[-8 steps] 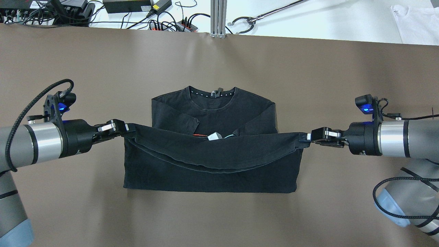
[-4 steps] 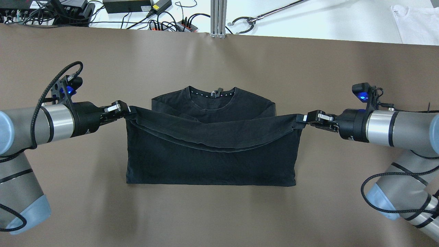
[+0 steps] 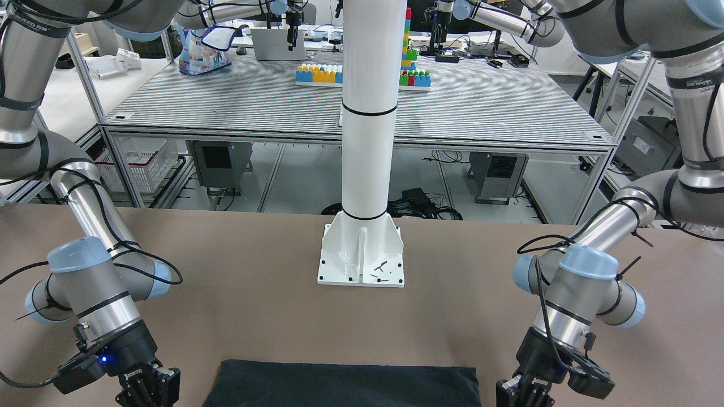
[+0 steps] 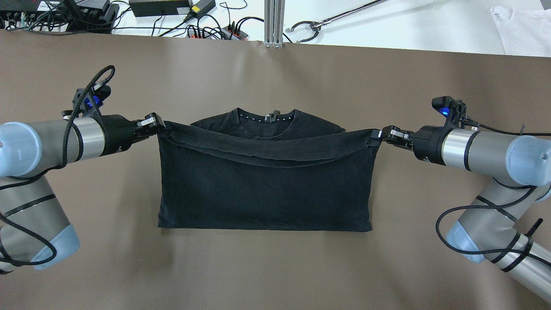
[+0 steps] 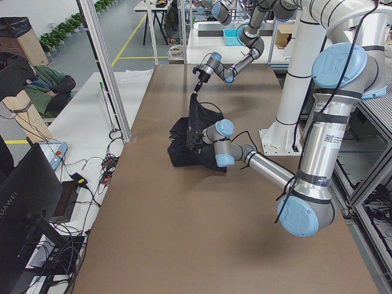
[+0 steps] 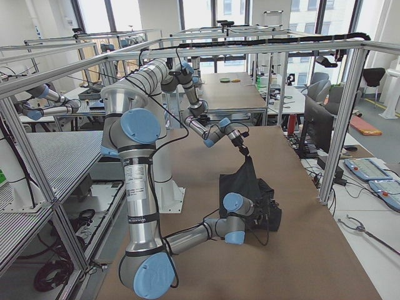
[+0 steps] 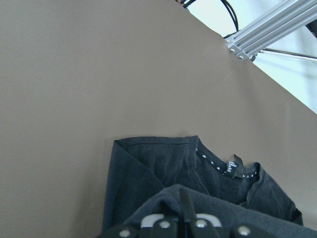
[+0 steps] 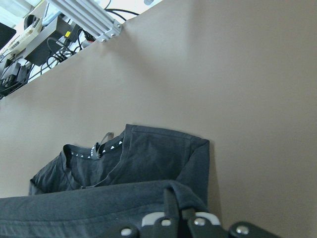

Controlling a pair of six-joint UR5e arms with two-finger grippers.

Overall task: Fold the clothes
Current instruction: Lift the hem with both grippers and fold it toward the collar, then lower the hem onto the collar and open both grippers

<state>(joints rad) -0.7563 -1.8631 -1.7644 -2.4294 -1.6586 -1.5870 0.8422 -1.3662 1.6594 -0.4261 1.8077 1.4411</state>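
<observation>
The clothes (image 4: 264, 189) are a black T-shirt lying flat on the brown table, collar (image 4: 267, 118) toward the far edge. Its near half is lifted and doubled over the chest. My left gripper (image 4: 158, 126) is shut on the left corner of the raised hem, and my right gripper (image 4: 379, 134) is shut on the right corner. The hem hangs stretched between them, sagging just below the collar. In the left wrist view the clothes (image 7: 163, 178) lie under the gripper (image 7: 183, 218). The right wrist view shows the clothes (image 8: 148, 163) pinched in the gripper (image 8: 171, 215).
The white pillar base (image 3: 362, 254) stands on the table on the robot's side of the shirt. Beyond the table's far edge are cables and power strips (image 4: 206, 30), an aluminium post (image 4: 273, 21), a grabber tool (image 4: 331, 19) and a white cloth (image 4: 521, 30).
Both grippers have carried the hem away from the robot, toward the collar. The folded-in sleeves and the small bright tag are now covered by the raised layer.
</observation>
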